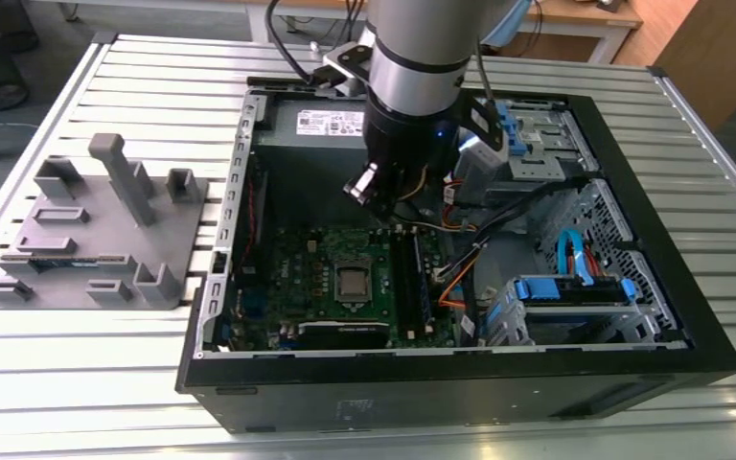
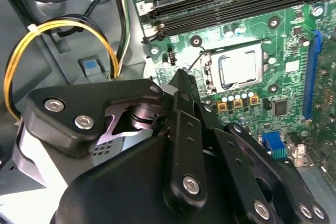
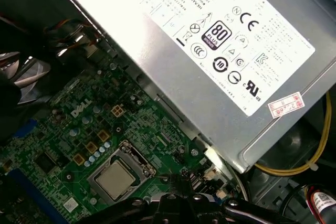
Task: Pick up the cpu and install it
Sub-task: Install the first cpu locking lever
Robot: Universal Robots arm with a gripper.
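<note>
The cpu [image 1: 353, 281], a small square chip with a pale silvery top, lies flat inside the metal-framed socket of the green board [image 1: 298, 273]. Both wrist views show the cpu [image 2: 239, 70] [image 3: 114, 178] in that socket. My gripper [image 1: 387, 218] hangs inside the open computer case, above the board and a little farther back than the socket. Its black fingers come together to a point with nothing between them, and the gripper [image 2: 182, 74] [image 3: 179, 178] stands clear of the chip.
A grey plastic holder [image 1: 87, 240] sits on the slatted table at the exterior view's left, with a thin memory stick [image 1: 61, 261] in it. A silver power supply [image 3: 210, 40] lies behind the board. Yellow cables [image 2: 31, 40] and blue drive bays [image 1: 573, 287] crowd the case.
</note>
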